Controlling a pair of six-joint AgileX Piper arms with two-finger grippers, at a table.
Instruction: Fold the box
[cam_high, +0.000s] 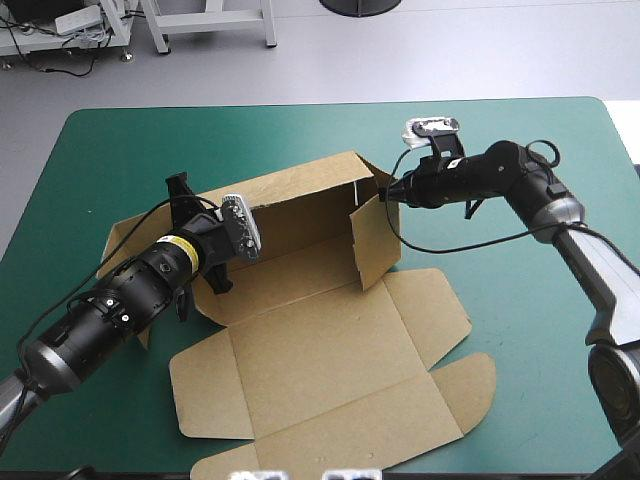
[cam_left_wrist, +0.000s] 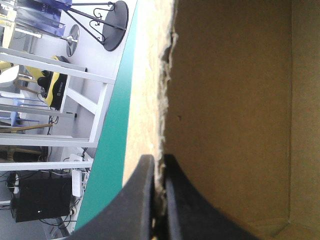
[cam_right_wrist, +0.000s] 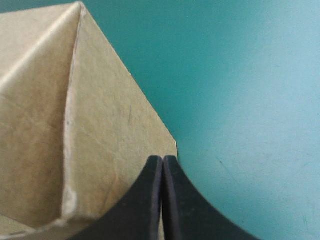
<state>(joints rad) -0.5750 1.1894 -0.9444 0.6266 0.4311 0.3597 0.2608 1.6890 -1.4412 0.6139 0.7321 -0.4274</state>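
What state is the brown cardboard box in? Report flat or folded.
Partly folded: the brown cut-board box has its far and side walls raised, while its front panels lie flat on the teal-green table cover.

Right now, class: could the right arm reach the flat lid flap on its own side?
Probably yes. The lid flap lies flat and uncovered, and the right gripper, shut beside the end wall of the box, has nothing upright between them.

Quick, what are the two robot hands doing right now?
Left gripper: shut on the brown cardboard box.
Right gripper: shut on nothing, beside the same box.
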